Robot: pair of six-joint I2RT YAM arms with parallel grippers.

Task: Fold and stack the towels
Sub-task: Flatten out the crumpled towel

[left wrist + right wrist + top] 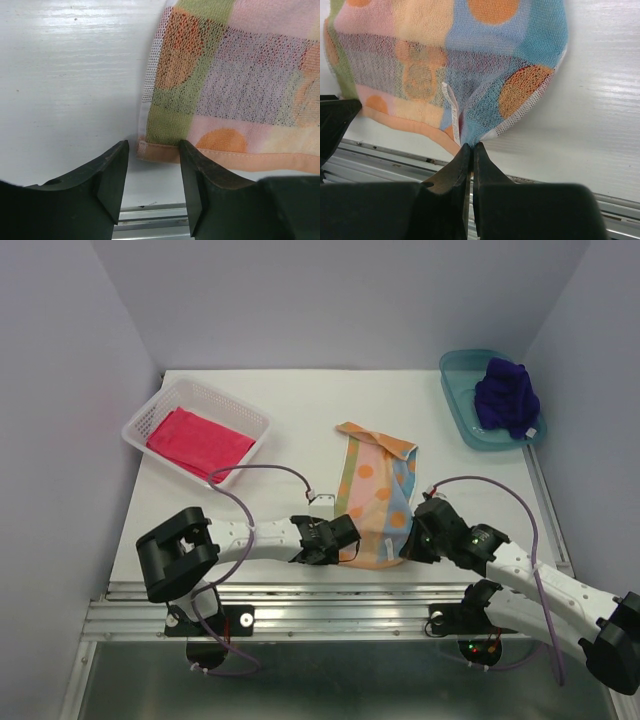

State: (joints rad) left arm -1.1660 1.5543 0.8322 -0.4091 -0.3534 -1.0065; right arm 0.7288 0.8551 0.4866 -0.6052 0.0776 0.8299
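The orange polka-dot towel (377, 488) lies spread near the table's front middle. My right gripper (410, 545) is shut on its near right corner (472, 135) and lifts that corner slightly. My left gripper (345, 540) is open, its jaws standing either side of the towel's near left corner (155, 150), which lies flat on the table. The pink-red towel (196, 440) lies folded in the white basket (160, 408) at the back left. The purple-blue towel (507, 396) is bunched in the teal tray (462, 400) at the back right.
The table's front metal rail (330, 605) runs just in front of both grippers and shows in both wrist views (150, 212). A cable with a white connector (318, 496) lies left of the polka-dot towel. Walls close in the back and sides.
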